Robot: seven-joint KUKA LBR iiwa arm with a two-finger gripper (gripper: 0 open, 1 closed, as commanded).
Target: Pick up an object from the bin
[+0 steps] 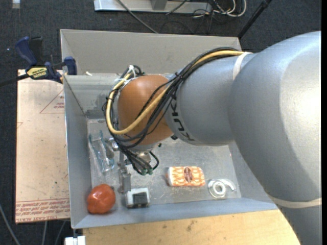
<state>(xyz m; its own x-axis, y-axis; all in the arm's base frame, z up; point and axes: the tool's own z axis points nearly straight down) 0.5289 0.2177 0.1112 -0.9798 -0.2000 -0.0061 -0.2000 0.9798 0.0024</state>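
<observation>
Grey arm [265, 111] overhangs gripper [124, 186], grip unclear, near red ball [100, 199] and grey block [137, 197].

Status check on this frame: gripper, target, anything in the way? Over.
Gripper low in bin, view's lower left, next to small grey-white block. Red ball close alongside. Clear plastic piece just behind.

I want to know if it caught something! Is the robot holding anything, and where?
Cannot tell: the gripper is down beside a small grey box, near the red ball.
</observation>
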